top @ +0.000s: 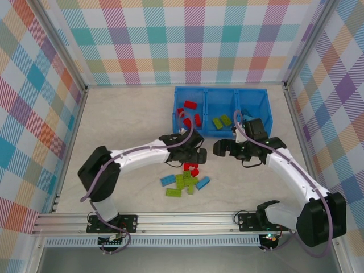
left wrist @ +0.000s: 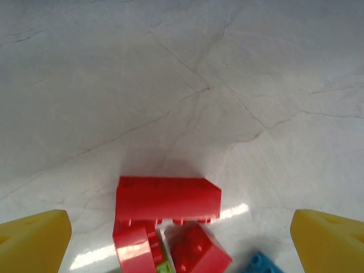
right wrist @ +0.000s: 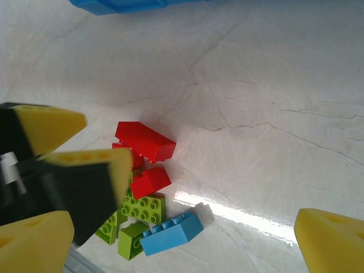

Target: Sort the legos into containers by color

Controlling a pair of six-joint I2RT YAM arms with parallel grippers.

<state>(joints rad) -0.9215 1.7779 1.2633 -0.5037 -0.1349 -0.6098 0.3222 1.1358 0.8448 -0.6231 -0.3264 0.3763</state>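
The blue tray of containers (top: 176, 108) stands at the back. Its left compartment holds red legos (top: 189, 105), the middle one green legos (top: 222, 120), and the right one a light blue brick (top: 248, 118). A loose pile lies in front: red bricks (top: 191, 168), green bricks (top: 185, 183) and two blue bricks (top: 168, 181). My left gripper (top: 198, 155) hangs open just above the red bricks, and a long red brick (left wrist: 168, 199) lies between its yellow pads (left wrist: 34, 239). My right gripper (top: 219, 149) is open and empty, to the right of the pile.
In the right wrist view the left gripper's fingers (right wrist: 51, 126) overlap the pile's left side, beside a red brick (right wrist: 145, 141), a green brick (right wrist: 145, 207) and a blue brick (right wrist: 172, 233). Checked walls enclose the table, with bare marble-like surface around the pile.
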